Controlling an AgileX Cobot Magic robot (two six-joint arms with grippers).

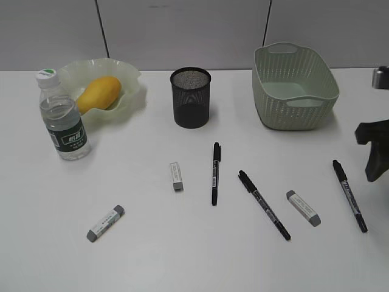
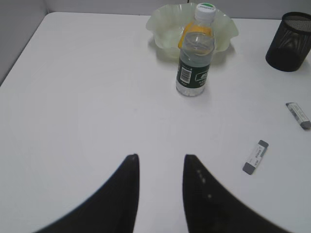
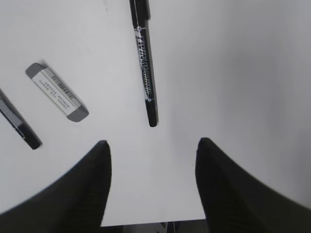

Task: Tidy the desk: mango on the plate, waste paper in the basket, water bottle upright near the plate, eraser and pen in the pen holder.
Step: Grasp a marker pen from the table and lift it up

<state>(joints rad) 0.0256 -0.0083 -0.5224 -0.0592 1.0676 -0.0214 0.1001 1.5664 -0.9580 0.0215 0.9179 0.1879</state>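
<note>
Hovering spread and empty, the right hand (image 3: 150, 145) has the rightmost pen (image 3: 145, 63) at its 12 o'clock on the counter (image 3: 243, 73), long axis running 12-to-6, nearer this arm; left hand (image 2: 160, 160) part-spread, empty too.

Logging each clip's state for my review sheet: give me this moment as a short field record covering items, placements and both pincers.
mango: in the plate
water bottle: upright, beside the plate
pen holder: upright; nothing seen inside
basket: no paper visible inside
pens: three on the desk, at
erasers: three on the desk, at
waste paper: not visible
left pincer: open, empty
right pincer: open, empty, above the rightmost pen
</note>
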